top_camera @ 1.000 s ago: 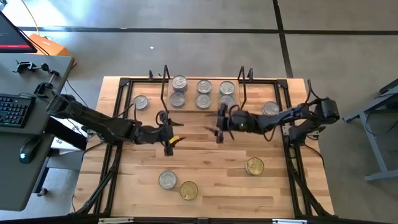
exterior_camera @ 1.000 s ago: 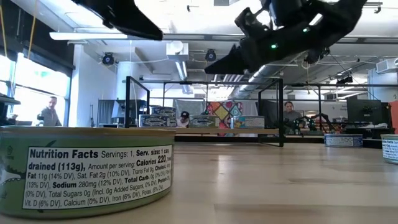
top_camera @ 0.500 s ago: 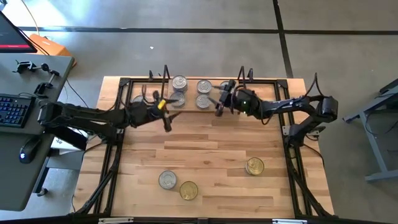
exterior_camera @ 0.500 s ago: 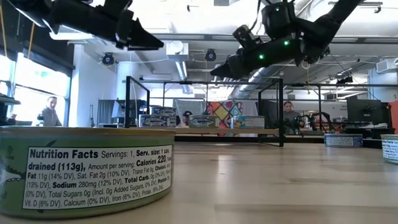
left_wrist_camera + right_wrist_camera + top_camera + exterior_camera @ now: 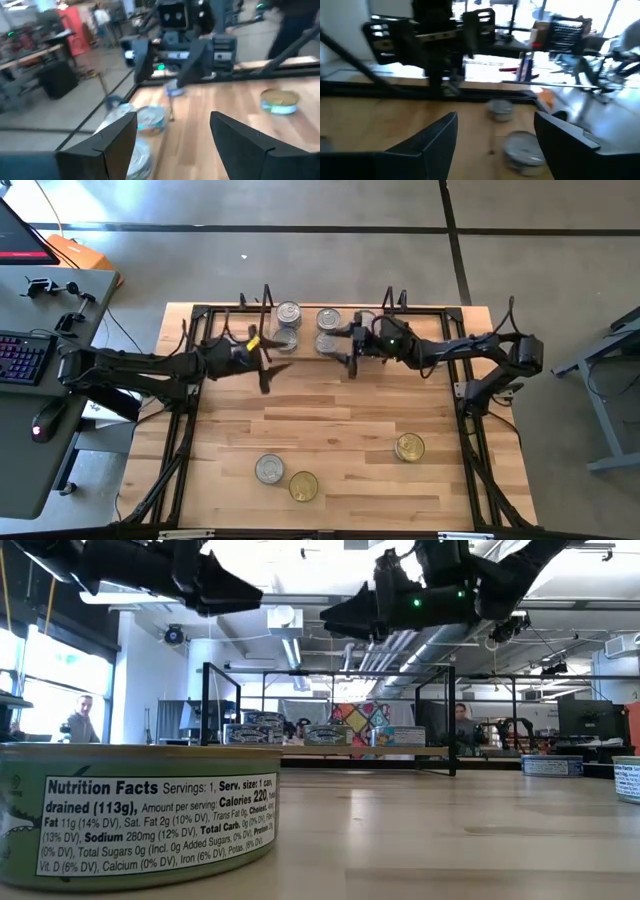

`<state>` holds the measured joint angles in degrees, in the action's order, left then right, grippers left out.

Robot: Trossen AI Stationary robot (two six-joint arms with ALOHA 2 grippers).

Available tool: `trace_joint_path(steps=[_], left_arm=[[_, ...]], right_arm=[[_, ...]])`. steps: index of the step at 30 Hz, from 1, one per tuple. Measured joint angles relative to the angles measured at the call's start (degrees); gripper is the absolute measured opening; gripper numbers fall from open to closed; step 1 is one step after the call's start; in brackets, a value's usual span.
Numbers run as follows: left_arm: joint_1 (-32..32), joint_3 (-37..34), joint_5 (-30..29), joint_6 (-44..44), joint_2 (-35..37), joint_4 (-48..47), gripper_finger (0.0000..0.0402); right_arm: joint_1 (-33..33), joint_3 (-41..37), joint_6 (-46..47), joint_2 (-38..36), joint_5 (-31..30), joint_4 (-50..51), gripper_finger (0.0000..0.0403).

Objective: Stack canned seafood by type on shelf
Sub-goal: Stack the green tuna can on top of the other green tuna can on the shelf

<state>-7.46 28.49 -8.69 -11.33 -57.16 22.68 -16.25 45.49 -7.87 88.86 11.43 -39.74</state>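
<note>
The shelf (image 5: pixel 306 329) stands at the table's far edge between black wire frames and carries several silver-lidded tins (image 5: pixel 288 313), some of them stacked. A silver tin (image 5: pixel 268 470) and two gold-lidded tins (image 5: pixel 303 486) (image 5: pixel 408 447) lie flat on the table near its front. My left gripper (image 5: pixel 268 366) hovers open in front of the shelf's left end. My right gripper (image 5: pixel 350 348) hovers open in front of the shelf's right half, pointing toward the table's left. Both are raised above the table (image 5: pixel 250 602) (image 5: pixel 338 620) and hold nothing. The wrist views show both sets of fingers spread wide (image 5: pixel 172 125) (image 5: pixel 496 120).
A tin (image 5: pixel 135 810) stands right in front of the low camera. Two more tins (image 5: pixel 552 765) (image 5: pixel 628 778) stand at the table's right in that view. A black frame rail (image 5: pixel 470 430) runs along each side of the table. A desk with a keyboard (image 5: pixel 22 355) stands to the left. People show in the room behind.
Both arms have swung from the middle of the table toward its far edge and the shelf, and have risen. The right gripper has turned so that it points toward the table's left. Both grippers have stayed open and hold nothing. No tin has moved.
</note>
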Motion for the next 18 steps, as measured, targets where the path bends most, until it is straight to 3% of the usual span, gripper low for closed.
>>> trace_joint_path(steps=[4, 10, 15, 18], left_arm=[[2.5, 0.2, -2.3, 1.6, -0.2, 2.0, 0.0242], [7.6, 0.2, -2.9, -0.3, 0.4, 1.4, 0.0242], [14.8, 0.3, -5.5, -1.1, 1.1, -6.1, 0.0242], [19.2, 0.2, -9.9, 2.4, 1.2, -11.5, 0.0242]], right_arm=[[4.7, 3.2, 6.7, -3.6, -0.9, 11.7, 0.0254], [17.1, 10.7, 10.2, -7.9, -3.9, 45.3, 0.0254], [30.7, 20.4, 24.4, -7.9, -3.0, 75.3, 0.0254], [38.0, 20.7, 33.6, -7.9, -8.6, 81.3, 0.0246]])
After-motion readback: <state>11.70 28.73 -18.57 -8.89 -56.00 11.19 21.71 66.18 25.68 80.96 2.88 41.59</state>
